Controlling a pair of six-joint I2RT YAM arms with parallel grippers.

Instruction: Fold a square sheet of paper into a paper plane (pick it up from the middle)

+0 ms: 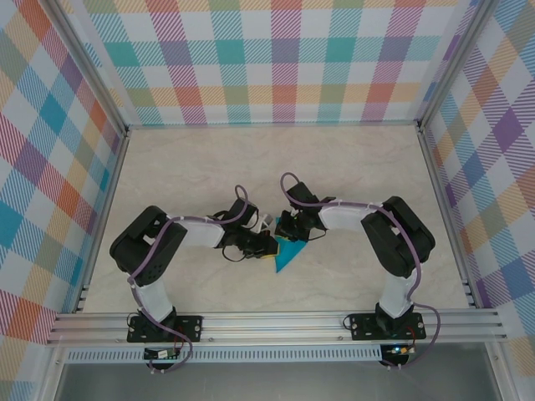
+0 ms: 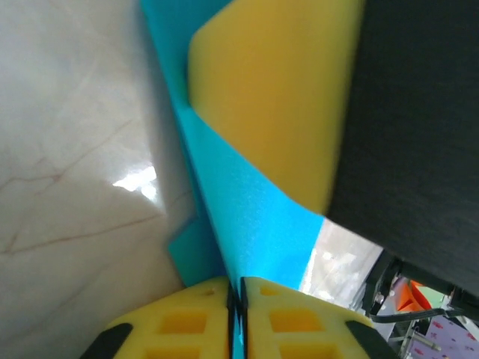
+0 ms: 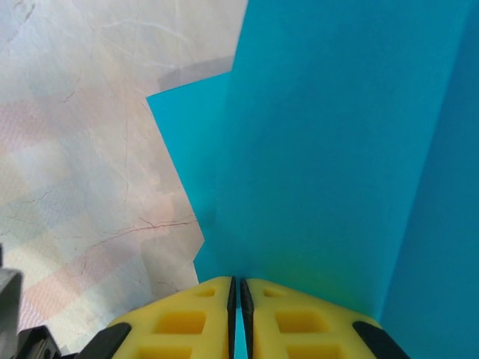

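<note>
— What does the overhead give you?

— From the top I see both arms reaching in to the middle of the marble table (image 1: 209,167). The left gripper (image 1: 267,249) and the right gripper (image 1: 292,238) sit close together over the teal paper (image 1: 288,257). From here the paper looks like a small triangle lying near the front edge, its point toward the arm bases. I cannot tell the finger state from this height

— And the left wrist?

— On my left wrist camera the left gripper (image 2: 236,280) has its yellow fingers pressed together, with a thin edge of the teal paper (image 2: 247,217) caught between them. The paper rises away from the fingers as a creased strip, and a lower layer lies on the table (image 2: 67,187) to the left. The right gripper's yellow finger on its black body lies against the paper's upper right side

— Right wrist?

— Much the same there. The right gripper (image 3: 236,280) is clamped on the teal paper (image 3: 337,149), with a sliver of teal in the narrow slit between its yellow fingers. The sheet spreads wide ahead, with a fold line down its right side and a stepped left edge over the table (image 3: 82,149)
</note>
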